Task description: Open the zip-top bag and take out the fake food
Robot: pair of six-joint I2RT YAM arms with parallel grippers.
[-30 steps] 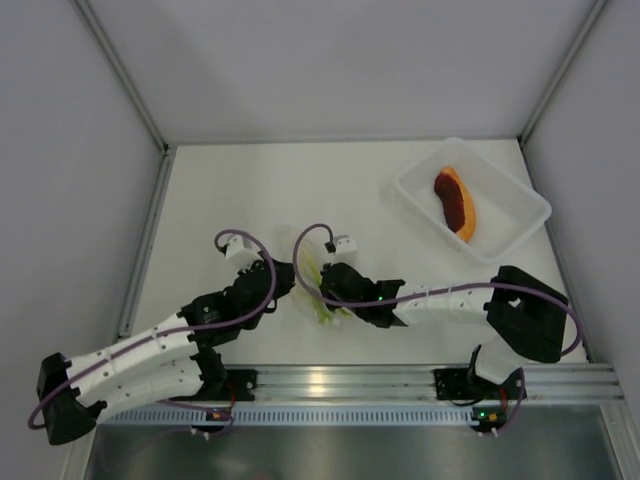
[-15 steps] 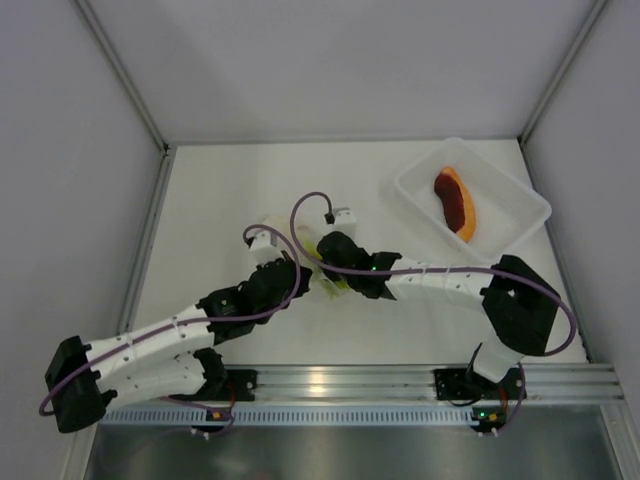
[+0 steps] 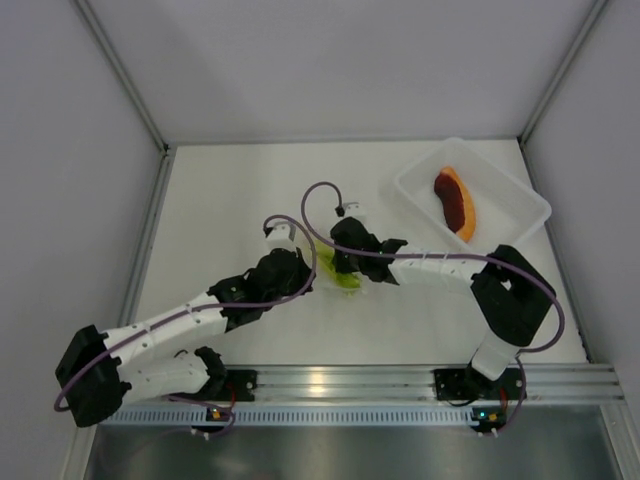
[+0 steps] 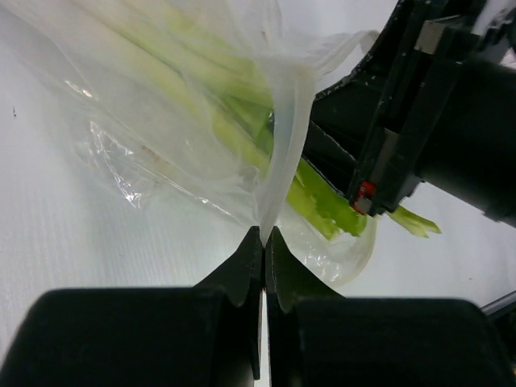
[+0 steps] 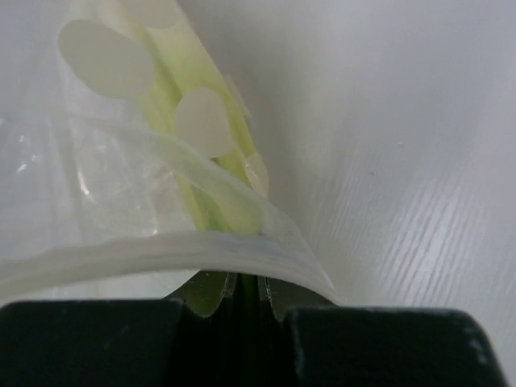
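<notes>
**Left wrist view.** The left gripper (image 4: 264, 246), at the lower centre of the frame, is closed. Its two fingertips press together on a fold of the zip-top bag (image 4: 145, 105). From the pinch the film rises toward the top of the frame as a narrow, taut band. The bag, clear and crinkled, spreads over the upper left and centre and lies on the white bench (image 4: 72, 242). The leafy stalk (image 4: 318, 201) lies inside the bag and runs diagonally from the upper left to the right of centre. Its pale stems show through the plastic, and its brighter green leaf end lies just beside the black body of the other arm's gripper at the upper right. A leaf tip shows below that body at the right; whether it lies outside the bag cannot be told.

**Right wrist view.** The right gripper (image 5: 242, 297), at the bottom centre, is closed on the stalk under the bag's thick rim strip, which arcs across the frame just above the fingertips. Pale, round spots on the bag's film sit in the upper left, over the stalk.

**Overhead view.** The two grippers meet near the centre of the frame with the bag between them, and green shows just below them. The wedge (image 3: 455, 203), orange and dark red, lies in the translucent tray (image 3: 495, 200) at the upper right, well apart from the bag and both grippers.
</notes>
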